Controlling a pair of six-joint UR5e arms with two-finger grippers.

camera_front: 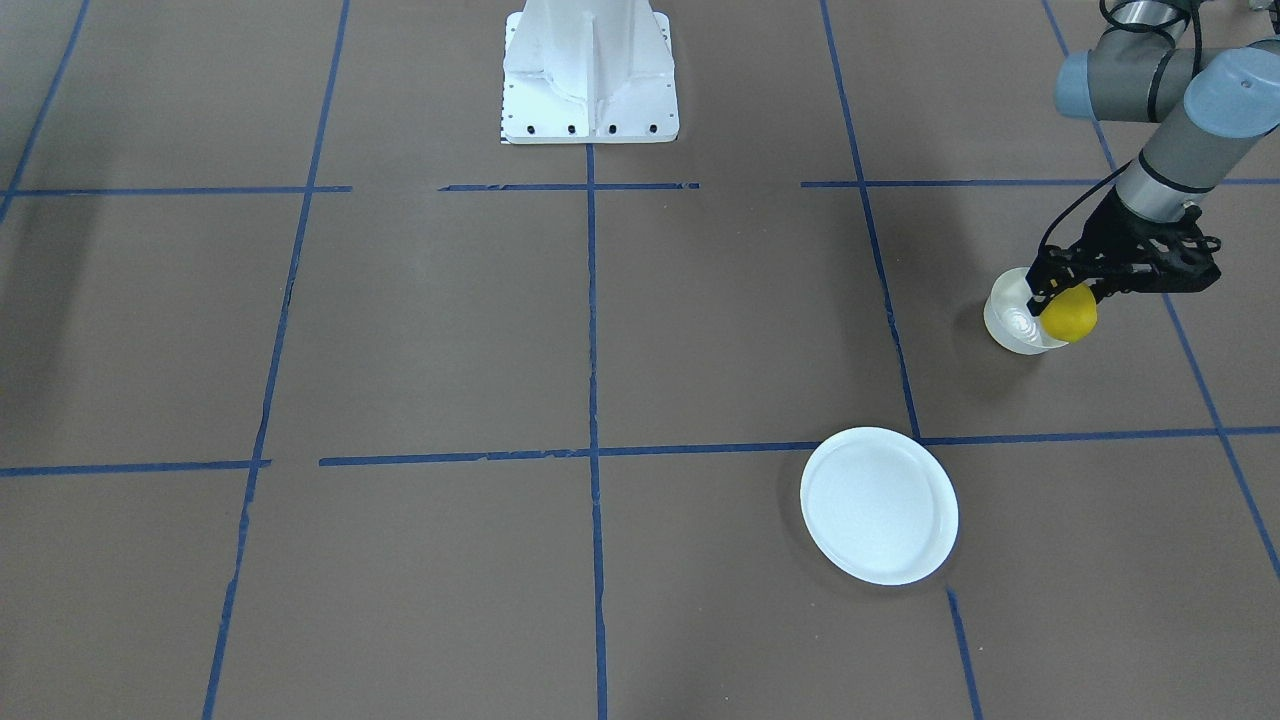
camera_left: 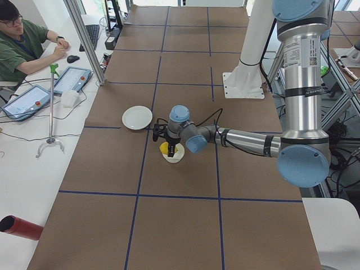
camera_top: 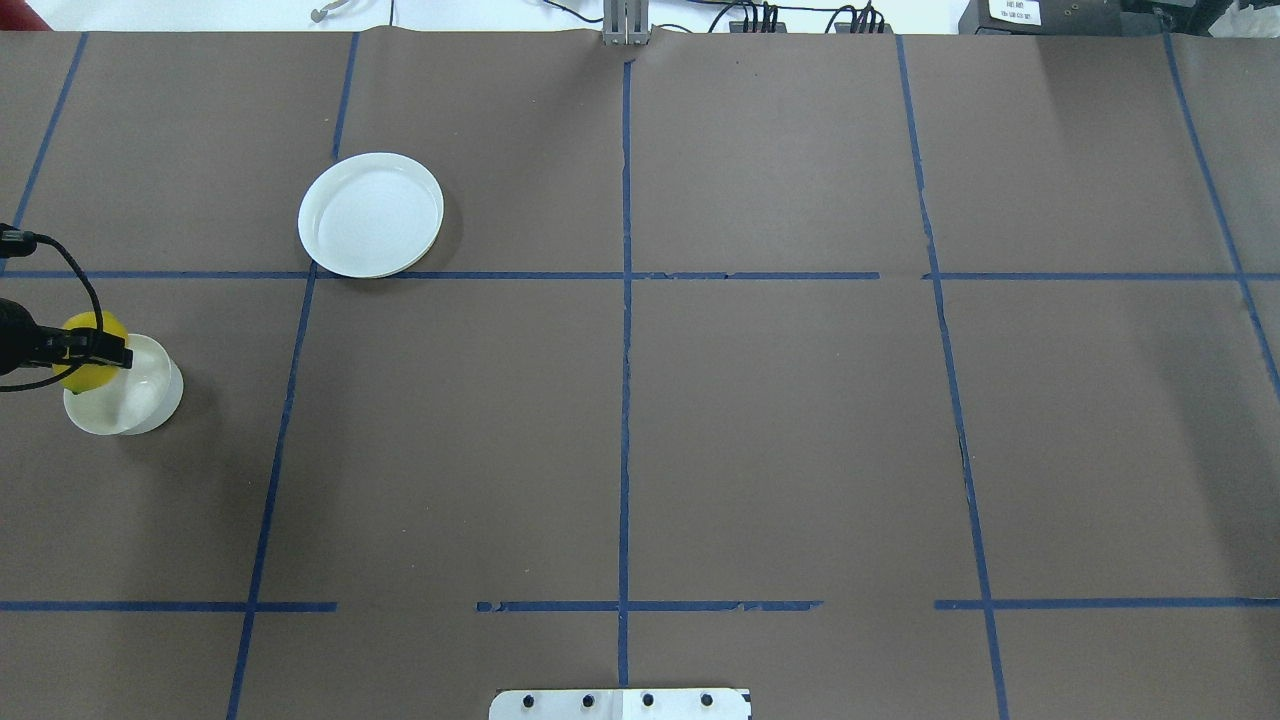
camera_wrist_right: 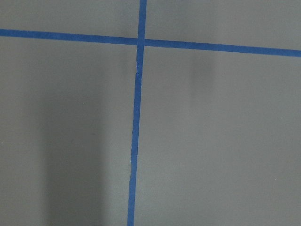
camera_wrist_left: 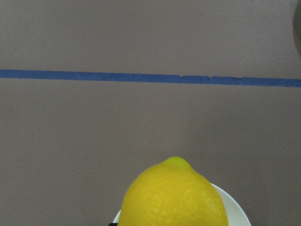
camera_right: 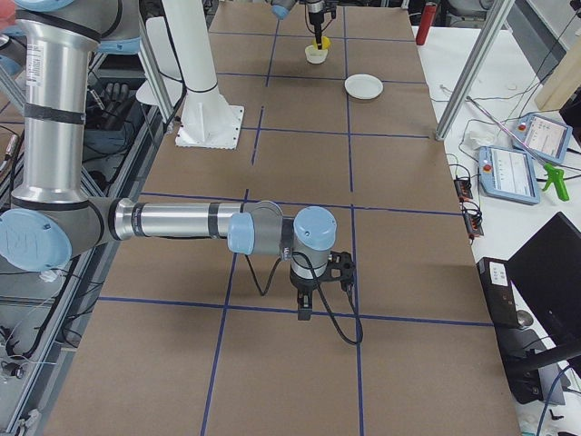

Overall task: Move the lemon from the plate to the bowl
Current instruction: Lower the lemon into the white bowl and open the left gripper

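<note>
The yellow lemon (camera_front: 1070, 316) is held in my left gripper (camera_front: 1058, 298), which is shut on it, just over the near rim of the small white bowl (camera_front: 1008, 326). In the overhead view the lemon (camera_top: 100, 326) sits at the left edge of the bowl (camera_top: 142, 398). The left wrist view shows the lemon (camera_wrist_left: 174, 197) with the bowl's rim (camera_wrist_left: 235, 213) behind it. The flat white plate (camera_front: 880, 505) lies bare, apart from the bowl, and also shows in the overhead view (camera_top: 370, 215). My right gripper (camera_right: 306, 313) hovers low over the table far from these; I cannot tell whether it is open or closed.
The table is brown paper with blue tape lines (camera_top: 625, 300). The robot's white base (camera_front: 590, 75) stands at the table's edge. An operator (camera_left: 22, 42) sits beyond the table's far side with tablets and a keyboard.
</note>
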